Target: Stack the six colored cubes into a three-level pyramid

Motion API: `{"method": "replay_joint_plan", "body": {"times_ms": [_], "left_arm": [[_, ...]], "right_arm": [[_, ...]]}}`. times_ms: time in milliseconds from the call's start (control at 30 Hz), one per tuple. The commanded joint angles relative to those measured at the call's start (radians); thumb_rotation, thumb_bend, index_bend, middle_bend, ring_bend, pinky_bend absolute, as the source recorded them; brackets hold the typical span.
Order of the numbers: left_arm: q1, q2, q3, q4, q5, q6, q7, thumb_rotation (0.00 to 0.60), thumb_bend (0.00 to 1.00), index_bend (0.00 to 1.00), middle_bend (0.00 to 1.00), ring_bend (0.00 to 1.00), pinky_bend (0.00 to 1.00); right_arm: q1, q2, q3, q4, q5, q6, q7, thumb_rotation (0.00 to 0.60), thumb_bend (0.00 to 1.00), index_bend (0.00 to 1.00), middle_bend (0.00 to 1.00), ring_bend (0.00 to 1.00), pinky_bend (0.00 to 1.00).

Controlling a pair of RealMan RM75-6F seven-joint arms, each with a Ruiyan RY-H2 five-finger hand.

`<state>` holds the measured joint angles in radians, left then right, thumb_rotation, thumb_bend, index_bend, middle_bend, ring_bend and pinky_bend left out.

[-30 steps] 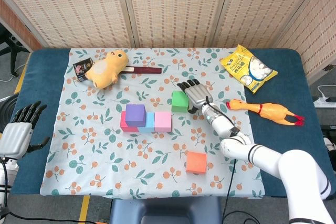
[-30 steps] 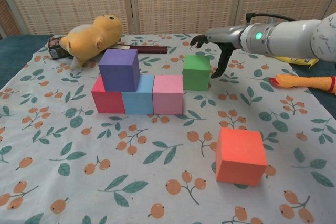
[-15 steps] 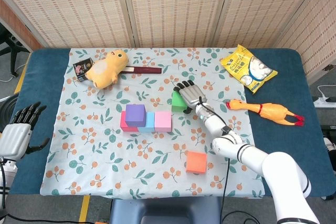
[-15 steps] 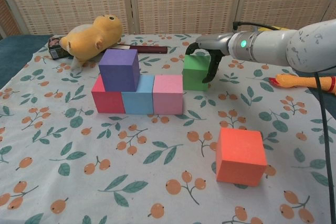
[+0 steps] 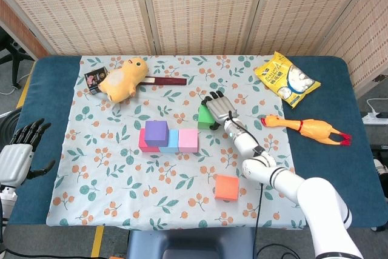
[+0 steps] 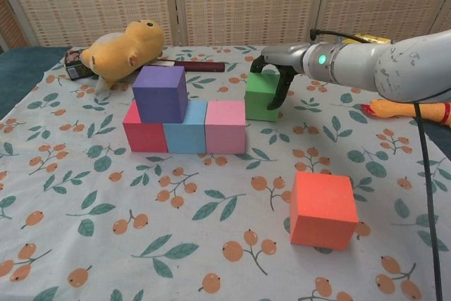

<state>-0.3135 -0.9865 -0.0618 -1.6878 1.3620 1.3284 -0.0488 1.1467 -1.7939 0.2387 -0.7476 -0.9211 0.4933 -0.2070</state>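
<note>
The right hand (image 6: 276,68) closes its fingers around the green foam cube (image 6: 261,97), which rests on the floral cloth (image 6: 106,195) at 1 o'clock of the pink foam cube (image 6: 225,127). The left hand (image 5: 18,156) hangs open at the table's 9 o'clock edge.

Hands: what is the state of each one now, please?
Left hand: open, holding nothing.
Right hand: fingers around the green cube; a firm grip cannot be told.

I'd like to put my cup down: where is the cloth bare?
Bare cloth lies in front of the block row, left of the orange cube. Crowded: around the green cube under the right hand, and by the plush toy.
</note>
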Motion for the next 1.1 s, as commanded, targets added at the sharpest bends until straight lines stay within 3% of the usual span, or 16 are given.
{"method": "replay_joint_plan", "body": {"times_ms": [33,133,400,567,733,1100], "left_arm": [[0.003,0.003,-0.002,0.002,0.002,-0.004,-0.003,0.600,0.29,0.09,0.00,0.00,0.09],[0.004,0.003,-0.001,0.011,0.011,-0.008,0.006,0.600,0.29,0.09,0.00,0.00,0.09],[0.027,0.002,0.004,0.034,0.014,-0.001,0.028,0.600,0.28,0.09,0.00,0.00,0.09],[0.045,0.006,0.013,0.031,0.034,0.012,0.017,0.600,0.28,0.09,0.00,0.00,0.09],[0.058,0.009,0.014,0.027,0.053,0.030,0.014,0.600,0.28,0.09,0.00,0.00,0.09],[0.070,0.002,0.016,0.047,0.075,0.030,-0.009,0.600,0.28,0.09,0.00,0.00,0.09]], "right_arm": [[-0.016,0.053,0.014,-0.073,0.004,0.025,0.000,0.600,0.16,0.40,0.18,0.00,0.00],[-0.036,0.134,0.020,-0.192,0.007,0.053,-0.012,0.600,0.16,0.40,0.18,0.00,0.00],[-0.081,0.442,0.012,-0.664,0.056,0.142,-0.109,0.600,0.16,0.40,0.19,0.00,0.00],[-0.067,0.527,-0.006,-0.818,0.116,0.176,-0.172,0.600,0.16,0.39,0.21,0.00,0.00],[-0.028,0.514,-0.038,-0.877,0.203,0.218,-0.241,0.600,0.16,0.37,0.22,0.00,0.00],[0.067,0.405,-0.070,-0.874,0.376,0.308,-0.354,0.600,0.16,0.34,0.24,0.00,0.00]]}}
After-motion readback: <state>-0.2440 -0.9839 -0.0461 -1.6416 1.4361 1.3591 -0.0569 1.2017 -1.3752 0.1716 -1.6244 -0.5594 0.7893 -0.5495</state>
